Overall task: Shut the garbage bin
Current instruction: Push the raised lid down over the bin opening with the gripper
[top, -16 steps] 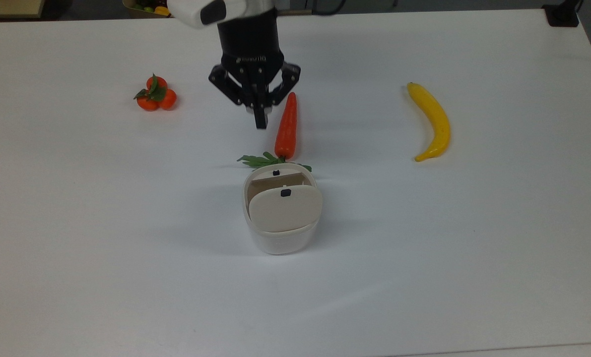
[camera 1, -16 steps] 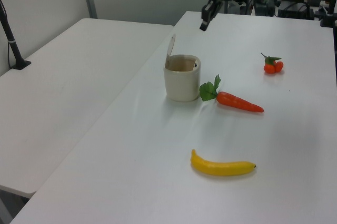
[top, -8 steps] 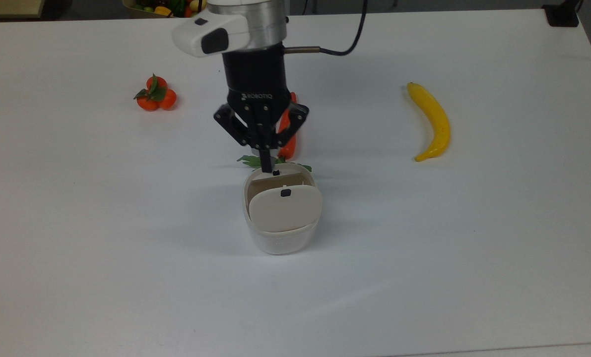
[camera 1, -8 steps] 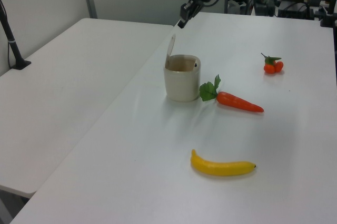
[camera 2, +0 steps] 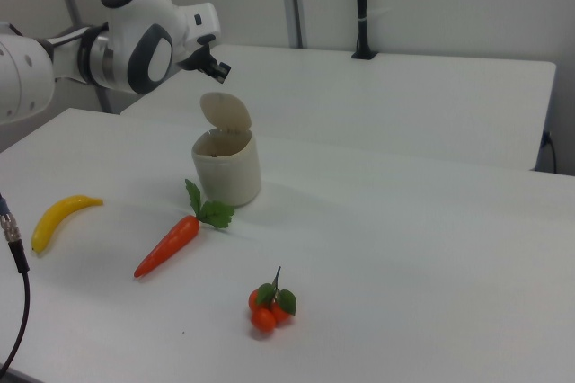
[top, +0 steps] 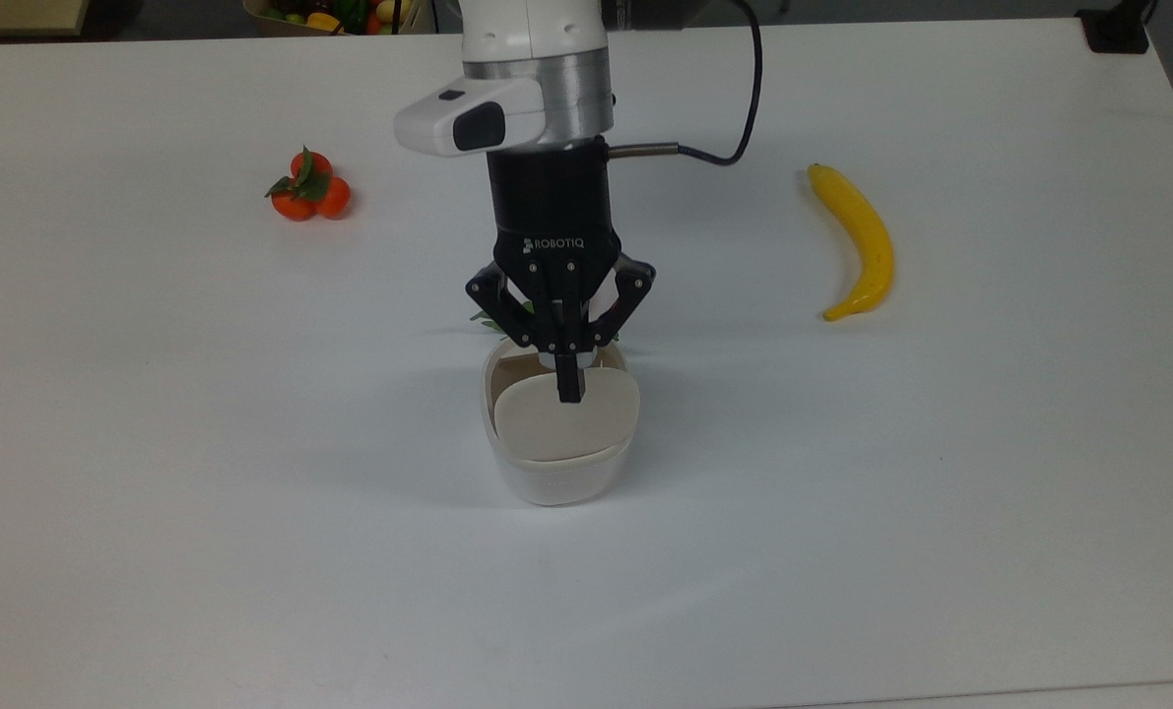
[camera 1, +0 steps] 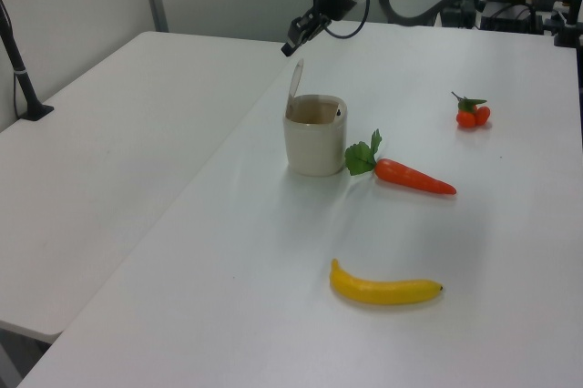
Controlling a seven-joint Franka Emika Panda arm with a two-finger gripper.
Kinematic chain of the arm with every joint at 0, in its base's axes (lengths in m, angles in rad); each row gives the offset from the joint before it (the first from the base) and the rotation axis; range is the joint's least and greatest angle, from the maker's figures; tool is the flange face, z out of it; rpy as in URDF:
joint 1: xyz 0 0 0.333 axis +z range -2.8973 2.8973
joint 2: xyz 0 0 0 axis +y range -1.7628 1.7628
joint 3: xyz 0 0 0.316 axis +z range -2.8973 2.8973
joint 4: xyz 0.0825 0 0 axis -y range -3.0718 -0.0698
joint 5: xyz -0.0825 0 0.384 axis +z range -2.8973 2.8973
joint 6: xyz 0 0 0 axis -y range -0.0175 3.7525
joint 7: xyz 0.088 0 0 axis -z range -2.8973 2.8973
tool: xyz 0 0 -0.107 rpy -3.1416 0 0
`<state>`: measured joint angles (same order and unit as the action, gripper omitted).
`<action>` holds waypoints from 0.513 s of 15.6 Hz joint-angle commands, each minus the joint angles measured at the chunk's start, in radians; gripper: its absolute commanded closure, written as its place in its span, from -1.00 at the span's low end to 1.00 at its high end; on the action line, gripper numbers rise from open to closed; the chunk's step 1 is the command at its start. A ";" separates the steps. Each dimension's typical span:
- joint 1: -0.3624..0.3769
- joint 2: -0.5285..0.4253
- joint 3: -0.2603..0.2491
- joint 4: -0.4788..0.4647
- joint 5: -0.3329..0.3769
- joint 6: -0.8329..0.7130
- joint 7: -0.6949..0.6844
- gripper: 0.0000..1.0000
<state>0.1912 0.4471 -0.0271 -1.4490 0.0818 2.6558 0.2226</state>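
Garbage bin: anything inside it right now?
The garbage bin stands open, lid raised. The left view shows only a bare beige inner wall near the rim; the bottom is hidden by the bin's own walls.

Your garbage bin (camera 1: 314, 138) stands open, upright on the table.
You see a small white rounded tub near the table's middle, in the left view towards its left edge; its beige lid (camera 2: 225, 113) stands raised nearly vertical on its hinge.
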 commanded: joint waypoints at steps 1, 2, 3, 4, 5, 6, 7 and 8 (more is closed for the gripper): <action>0.008 0.048 -0.010 0.038 -0.049 0.036 0.021 1.00; 0.008 0.051 -0.008 0.036 -0.060 0.038 0.021 1.00; 0.007 0.051 -0.008 0.035 -0.065 0.036 0.020 1.00; 0.007 0.050 -0.010 0.032 -0.065 0.036 0.018 1.00; 0.005 0.050 -0.010 0.029 -0.066 0.036 0.017 1.00; 0.005 0.047 -0.011 0.028 -0.065 0.036 0.014 1.00; 0.002 0.045 -0.011 0.028 -0.066 0.030 0.014 1.00; 0.002 0.044 -0.013 0.025 -0.067 0.024 0.008 1.00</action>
<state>0.1887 0.4892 -0.0281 -1.4342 0.0342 2.6815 0.2226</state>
